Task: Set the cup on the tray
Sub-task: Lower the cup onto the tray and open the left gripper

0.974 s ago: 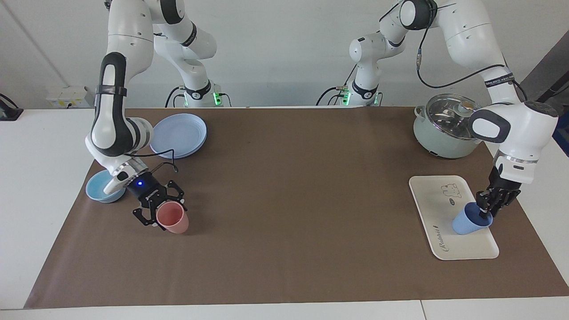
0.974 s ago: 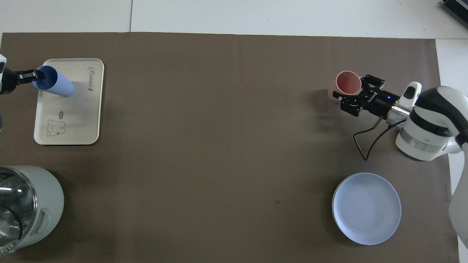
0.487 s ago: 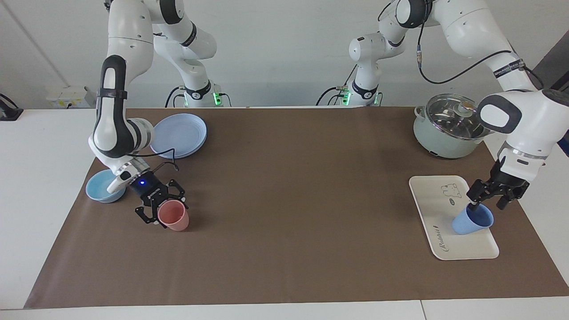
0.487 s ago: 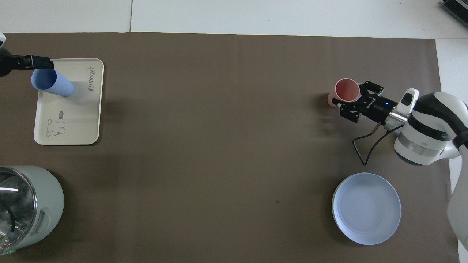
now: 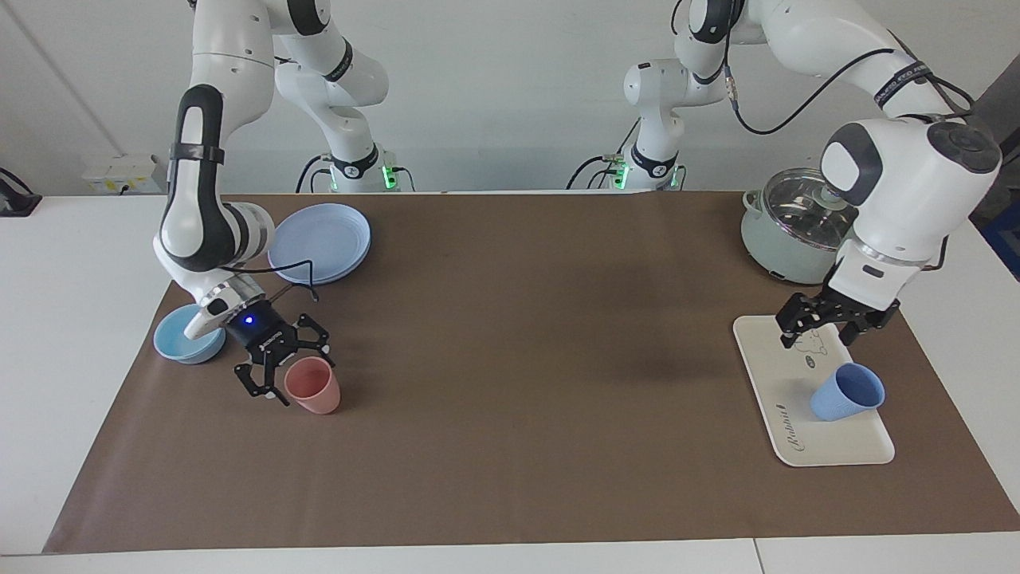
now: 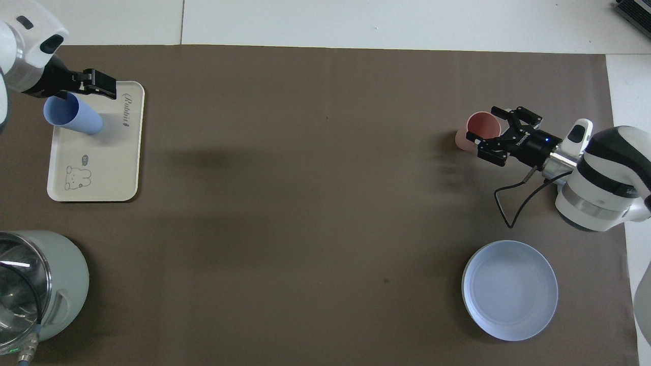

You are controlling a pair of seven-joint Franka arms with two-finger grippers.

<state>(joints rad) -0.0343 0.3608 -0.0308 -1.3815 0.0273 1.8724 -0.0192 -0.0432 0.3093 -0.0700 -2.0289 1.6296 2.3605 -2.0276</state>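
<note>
Blue cup (image 5: pixel 847 391) upright on tray (image 5: pixel 766 351) | left pincer (image 5: pixel 821 327) above, spread, empty | right pincer (image 5: pixel 280 360) spread beside pink tumbler (image 5: pixel 314 385)

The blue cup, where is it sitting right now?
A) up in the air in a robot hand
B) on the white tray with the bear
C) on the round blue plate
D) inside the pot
B: the blue cup stands on the tray, and the left hand is open above the tray, not touching the cup.

Two cups (image 5: pixel 848 392) (image 5: pixel 314 385), one tray (image 5: pixel 765 351), plate (image 5: pixel 321 241), bowl (image 5: pixel 177 339), pot (image 5: pixel 785 227).
</note>
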